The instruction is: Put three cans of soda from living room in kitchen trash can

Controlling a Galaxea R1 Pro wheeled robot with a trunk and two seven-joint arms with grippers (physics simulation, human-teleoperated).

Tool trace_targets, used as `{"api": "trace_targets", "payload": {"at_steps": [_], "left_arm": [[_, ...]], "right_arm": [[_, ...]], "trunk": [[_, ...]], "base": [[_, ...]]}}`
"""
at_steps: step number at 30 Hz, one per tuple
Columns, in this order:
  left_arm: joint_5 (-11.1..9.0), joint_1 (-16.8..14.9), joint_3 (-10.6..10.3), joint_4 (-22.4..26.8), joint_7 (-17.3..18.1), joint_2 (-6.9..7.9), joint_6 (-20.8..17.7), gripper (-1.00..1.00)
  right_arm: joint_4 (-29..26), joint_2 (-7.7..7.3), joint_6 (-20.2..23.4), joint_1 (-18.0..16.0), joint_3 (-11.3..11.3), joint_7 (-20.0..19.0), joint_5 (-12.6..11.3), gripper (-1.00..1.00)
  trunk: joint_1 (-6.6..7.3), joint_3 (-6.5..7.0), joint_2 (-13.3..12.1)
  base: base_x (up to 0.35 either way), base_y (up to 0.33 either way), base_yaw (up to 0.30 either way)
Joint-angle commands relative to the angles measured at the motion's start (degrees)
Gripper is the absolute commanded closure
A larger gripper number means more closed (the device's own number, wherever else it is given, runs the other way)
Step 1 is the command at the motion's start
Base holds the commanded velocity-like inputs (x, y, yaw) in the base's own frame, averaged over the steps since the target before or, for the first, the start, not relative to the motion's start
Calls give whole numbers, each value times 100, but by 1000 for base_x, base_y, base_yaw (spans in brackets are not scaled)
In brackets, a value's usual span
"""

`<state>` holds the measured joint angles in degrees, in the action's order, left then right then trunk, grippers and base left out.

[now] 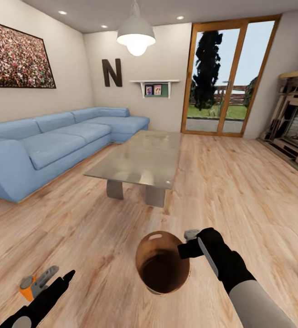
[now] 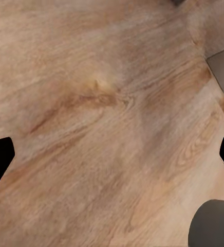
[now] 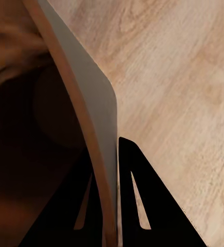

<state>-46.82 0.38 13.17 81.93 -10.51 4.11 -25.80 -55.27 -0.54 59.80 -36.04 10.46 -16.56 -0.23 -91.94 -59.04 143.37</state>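
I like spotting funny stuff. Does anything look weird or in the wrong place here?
Yes. The trash can hangs over the living room floor, its rim pinched by the right gripper. An orange soda can lies on the floor by the left gripper.

Matte black right end effector (image 1: pixel 191 248) with flat, tapered black fingers (image 3: pixel 143 206), slotted near the base; black wrist, pale grey forearm. Left end effector (image 1: pixel 53 284) equally black, slim-fingered.
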Motion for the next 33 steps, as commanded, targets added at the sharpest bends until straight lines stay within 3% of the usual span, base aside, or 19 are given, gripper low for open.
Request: {"api": "trace_targets", "payload": {"at_steps": [1, 6, 16, 18, 20, 21, 23, 24, 25, 27, 29, 33], "left_arm": [[2, 60, 19, 92, -4, -2, 5, -100], [4, 173, 246, 302, 2, -46, 31, -100], [58, 216, 291, 376, -76, -40, 11, -100], [55, 204, 277, 363, -325, -21, -22, -100], [48, 136, 254, 365, -1054, 11, -160, -100], [53, 118, 251, 369, -1201, 15, -204, -100], [201, 57, 239, 372, -1653, 19, -335, -100], [381, 20, 233, 362, -1817, 1, -383, -100], [437, 5, 225, 356, -1852, -4, -393, -100], [562, -64, 90, 327, -1926, -7, -414, -100], [658, -224, -259, 148, -1993, 11, -422, -100], [694, -369, -474, -41, -2020, 18, -427, -100]], "right_arm": [[-2, 1, 20, -1, 1, -65, -186, 100], [-2, 2, 20, 0, 24, -89, -188, 100], [-16, 0, 20, 3, 39, -93, -188, 100], [-31, -3, 20, 15, 37, -96, -191, 100], [-50, -2, 20, 29, 41, -98, -195, 100], [-53, -3, 20, 30, 41, -97, -196, 100], [-59, -5, 20, 33, 43, -97, -196, 100], [-64, -6, 20, 38, 45, -96, -197, 100], [-66, -6, 20, 40, 48, -96, -197, 100], [-69, -7, 20, 42, 55, -97, -200, 100], [-75, -7, 20, 43, 59, -100, -204, 100], [-80, -2, 20, 44, 63, -95, -205, 100]], "trunk": [[1, -1, 0], [1, 4, 0], [1, 32, 0], [1, 38, 0], [1, 44, 0], [1, 46, 0], [1, 52, 0], [1, 55, 0], [1, 57, 0], [1, 63, 0], [1, 66, 0], [1, 68, 0]], "base": [[289, 234, -43], [289, 234, 118], [289, 229, 277], [289, 204, 288], [289, 195, 289], [289, 193, 289], [290, 191, 290], [294, 182, 290], [298, 177, 290], [308, 155, 290], [330, 73, 230], [341, 22, 78]]}}
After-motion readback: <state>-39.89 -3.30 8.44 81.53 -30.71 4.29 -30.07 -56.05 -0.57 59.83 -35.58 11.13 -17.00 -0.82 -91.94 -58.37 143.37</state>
